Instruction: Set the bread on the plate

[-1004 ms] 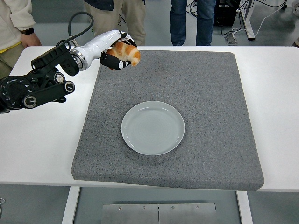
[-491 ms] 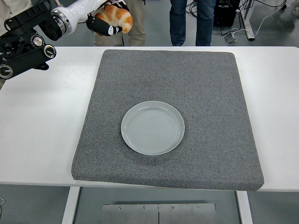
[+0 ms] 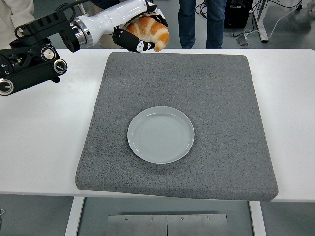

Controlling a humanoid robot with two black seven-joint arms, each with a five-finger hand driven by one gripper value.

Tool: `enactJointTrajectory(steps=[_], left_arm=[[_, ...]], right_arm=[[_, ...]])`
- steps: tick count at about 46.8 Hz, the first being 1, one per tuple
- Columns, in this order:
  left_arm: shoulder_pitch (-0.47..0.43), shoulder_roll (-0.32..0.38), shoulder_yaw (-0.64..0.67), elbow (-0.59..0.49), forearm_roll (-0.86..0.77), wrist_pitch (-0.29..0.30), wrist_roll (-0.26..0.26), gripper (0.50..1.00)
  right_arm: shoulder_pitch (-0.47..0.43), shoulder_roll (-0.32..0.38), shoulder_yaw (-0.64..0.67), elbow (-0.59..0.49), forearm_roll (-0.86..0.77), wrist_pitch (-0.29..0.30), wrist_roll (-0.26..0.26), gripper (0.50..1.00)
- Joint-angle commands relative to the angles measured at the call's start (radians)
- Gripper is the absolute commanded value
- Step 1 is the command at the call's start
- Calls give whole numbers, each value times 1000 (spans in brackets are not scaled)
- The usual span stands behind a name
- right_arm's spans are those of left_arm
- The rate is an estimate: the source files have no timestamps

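Observation:
My left hand [image 3: 142, 33] is shut on the bread [image 3: 150, 29], a golden-brown croissant with pale patches, held in the air above the far left edge of the grey mat [image 3: 221, 98]. The pale round plate [image 3: 161, 134] lies near the mat's middle, well below and slightly right of the bread in the picture, with nothing on it. My left arm reaches in from the left edge, white forearm leading into the dark hand. My right arm does not show.
The mat covers most of the white table [image 3: 44, 137]. Several people stand behind the far edge: legs [image 3: 199, 22] at top centre and a sleeve [image 3: 17, 10] at top left. Cables and equipment [image 3: 241, 14] lie on the floor behind.
The left hand with the bread rose up and left, then came back right and slightly down; it now hangs further right than a second ago, over the mat's far edge.

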Motion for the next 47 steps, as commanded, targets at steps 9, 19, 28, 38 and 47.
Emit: enactJointTrajectory(steps=[9, 19, 28, 38, 47], left_arm=[[10, 11, 5, -93, 40, -9, -40, 500], [30, -2, 6, -107, 129, -11, -40, 500], [43, -16, 52, -108, 163, -11, -40, 500], [102, -24, 60, -107, 191, -8, -37, 500], [152, -41, 59, -107, 255, 1, -32, 500]], right_arm=[[0, 0, 0, 0, 0, 0, 0, 1000], [0, 0, 0, 0, 0, 0, 0, 1000], [0, 0, 0, 0, 0, 0, 0, 1000], [0, 0, 0, 0, 0, 0, 0, 1000], [0, 0, 0, 0, 0, 1, 0, 1000]])
